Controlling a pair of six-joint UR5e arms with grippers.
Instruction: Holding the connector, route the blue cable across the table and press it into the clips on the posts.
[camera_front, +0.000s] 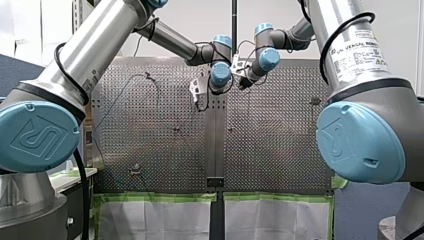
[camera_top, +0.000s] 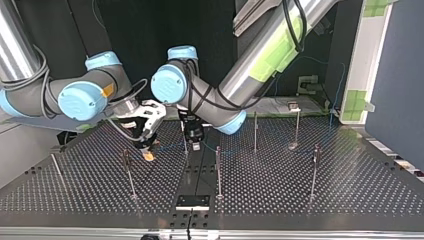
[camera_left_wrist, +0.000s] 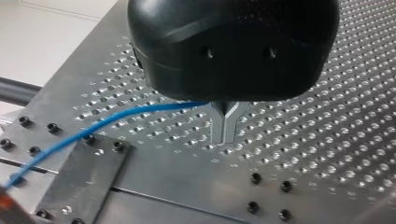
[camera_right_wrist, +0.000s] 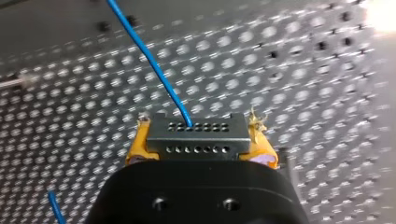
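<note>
Cable (camera_right_wrist: 154, 65) leaves connector (camera_right_wrist: 196, 140), clamped between yellow pads (camera_right_wrist: 137, 144) of right gripper (camera_right_wrist: 198, 133); left gripper (camera_left_wrist: 224, 128) pinches cable, nearly closed. Routing step; next: lower cable into clip on post (camera_top: 218, 170).

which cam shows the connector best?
Right wrist view: the connector fills the middle, clamped between my right gripper's yellow pads, blue cable leaving it. Top view: too small to tell. Front and left wrist views: not visible.

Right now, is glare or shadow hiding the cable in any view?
Right wrist view: glare whitens a table corner, clear of the cable and connector. Left wrist view: evenly lit, cable plain. Top view: dark backdrop, cable faint. Front view: barely traceable.
</note>
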